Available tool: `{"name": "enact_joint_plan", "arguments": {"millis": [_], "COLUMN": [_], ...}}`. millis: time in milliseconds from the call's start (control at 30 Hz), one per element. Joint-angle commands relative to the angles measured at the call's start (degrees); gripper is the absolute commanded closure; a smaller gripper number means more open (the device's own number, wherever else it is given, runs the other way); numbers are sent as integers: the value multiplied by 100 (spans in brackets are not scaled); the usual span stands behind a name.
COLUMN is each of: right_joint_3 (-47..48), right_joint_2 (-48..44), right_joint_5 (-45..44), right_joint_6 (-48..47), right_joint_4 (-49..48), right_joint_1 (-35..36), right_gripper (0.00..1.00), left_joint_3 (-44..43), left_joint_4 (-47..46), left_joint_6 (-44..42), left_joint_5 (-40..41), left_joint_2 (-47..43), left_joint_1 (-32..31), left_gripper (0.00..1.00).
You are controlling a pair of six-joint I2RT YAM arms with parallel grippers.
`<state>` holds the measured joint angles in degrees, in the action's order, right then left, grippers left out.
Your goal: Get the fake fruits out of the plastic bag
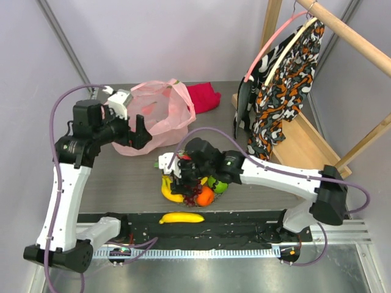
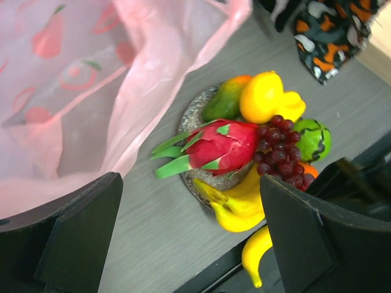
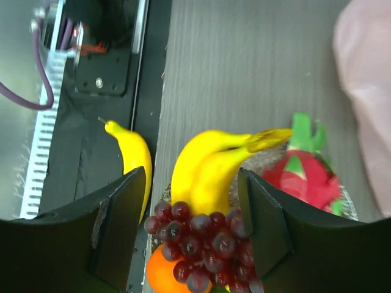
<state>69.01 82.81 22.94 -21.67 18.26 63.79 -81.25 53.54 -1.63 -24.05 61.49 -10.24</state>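
The pale pink plastic bag lies at the back of the table, slumped; no fruit shows inside it. It fills the upper left of the left wrist view. The fake fruits are piled on a glittery plate: dragon fruit, grapes, small striped watermelon, mango, yellow pepper-like piece, bananas. One banana lies alone on the black mat. My left gripper is open and empty beside the bag. My right gripper is open, its fingers either side of the grapes, above an orange.
A folded red cloth lies to the right of the bag. A wooden rack with a patterned garment stands at the back right. A black mat runs along the table's near edge.
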Motion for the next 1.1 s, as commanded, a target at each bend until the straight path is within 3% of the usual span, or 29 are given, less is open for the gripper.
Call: {"name": "enact_joint_plan", "arguments": {"millis": [0,367,700,733,867,1000,1067], "right_joint_3": [244,148,218,244,367,752,911], "right_joint_2": [569,1765,2591,2670,2706,2434,2144], "right_joint_5": [167,255,-632,-781,-1116,-1003,-670], "right_joint_6": [-610,-215,251,260,208,198,399], "right_joint_4": [388,-208,-1043,-1087,-1088,-685,-360], "right_joint_1": [484,1311,1505,1496,1505,1479,1417], "right_gripper": [30,26,29,32,69,85,88], "left_joint_3": [206,900,936,945,927,866,804], "left_joint_4": [-362,-177,-133,-142,-212,-274,-309], "left_joint_6": [558,998,1208,1226,1323,1323,1323], "left_joint_5": [216,-55,-547,-617,-794,-864,-890], "left_joint_2": [-638,-2140,-2449,-2441,-2388,-2274,-2177], "left_joint_1": [522,1498,1894,1894,1947,1947,1956], "left_gripper": [0,0,0,0,0,0,0]}}
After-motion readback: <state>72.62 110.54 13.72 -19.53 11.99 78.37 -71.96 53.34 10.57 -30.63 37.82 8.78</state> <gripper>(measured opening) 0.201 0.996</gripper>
